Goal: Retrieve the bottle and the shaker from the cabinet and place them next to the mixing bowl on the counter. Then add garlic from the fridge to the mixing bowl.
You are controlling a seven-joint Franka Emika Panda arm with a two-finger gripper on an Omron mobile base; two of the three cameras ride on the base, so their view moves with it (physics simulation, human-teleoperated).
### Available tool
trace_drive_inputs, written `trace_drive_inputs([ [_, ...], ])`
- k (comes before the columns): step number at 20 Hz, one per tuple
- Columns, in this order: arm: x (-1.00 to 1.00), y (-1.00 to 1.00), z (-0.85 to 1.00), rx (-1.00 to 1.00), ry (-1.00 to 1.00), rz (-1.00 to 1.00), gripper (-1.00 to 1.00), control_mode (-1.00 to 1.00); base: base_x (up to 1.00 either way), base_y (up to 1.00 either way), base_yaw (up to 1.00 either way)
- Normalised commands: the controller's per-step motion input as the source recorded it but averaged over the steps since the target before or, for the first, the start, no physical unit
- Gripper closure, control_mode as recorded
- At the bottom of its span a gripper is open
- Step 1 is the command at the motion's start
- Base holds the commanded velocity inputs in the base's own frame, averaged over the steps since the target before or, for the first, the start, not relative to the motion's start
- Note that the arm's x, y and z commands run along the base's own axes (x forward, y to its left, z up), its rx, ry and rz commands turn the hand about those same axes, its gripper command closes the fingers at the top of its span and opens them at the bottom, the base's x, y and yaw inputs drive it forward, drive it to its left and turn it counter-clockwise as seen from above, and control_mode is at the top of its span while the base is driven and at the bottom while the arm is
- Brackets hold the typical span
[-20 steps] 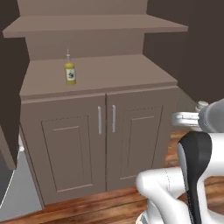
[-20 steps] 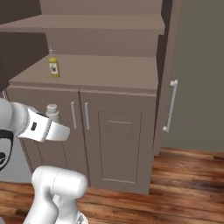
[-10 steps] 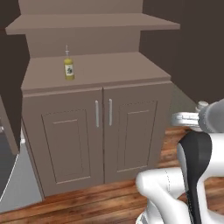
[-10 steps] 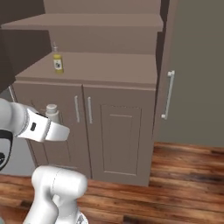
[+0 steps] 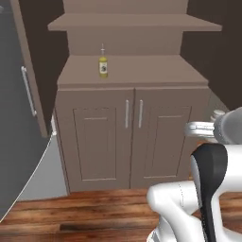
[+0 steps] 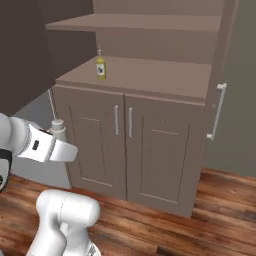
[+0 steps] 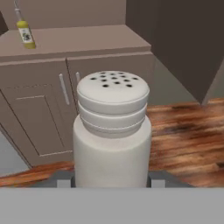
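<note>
Showing a dark picture, bottle (image 5: 103, 66) label (image 5: 103, 67); no legible writing.

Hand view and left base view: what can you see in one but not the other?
Hand view: the white shaker up close, holes dotting its top, upright in the gripper.
Left base view: a grey door with a silver handle at left, and a shelf above.
Both: the yellow bottle standing on the brown cabinet top, double doors, wooden floor.
</note>
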Motion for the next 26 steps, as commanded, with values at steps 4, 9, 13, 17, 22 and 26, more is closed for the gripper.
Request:
trace_drive_inputs([
  [4, 0.00, 0.00, 0.00, 0.00, 0.00, 0.00, 1.00, 1.00, -0.42, 0.00, 0.45],
  [9, 0.00, 0.00, 0.00, 0.00, 0.00, 0.00, 1.00, 1.00, -0.39, 0.00, 0.47],
  [13, 0.00, 0.00, 0.00, 0.00, 0.00, 0.00, 1.00, 1.00, -0.43, 0.00, 0.45],
  [17, 0.00, 0.00, 0.00, 0.00, 0.00, 0.00, 1.00, 1.00, -0.38, 0.02, 0.49],
  [22, 0.00, 0.00, 0.00, 0.00, 0.00, 0.00, 1.00, 1.00, -0.39, 0.17, 0.58],
  [26, 0.00, 0.00, 0.00, 0.00, 0.00, 0.00, 1.00, 1.00, -0.27, 0.23, 0.63],
])
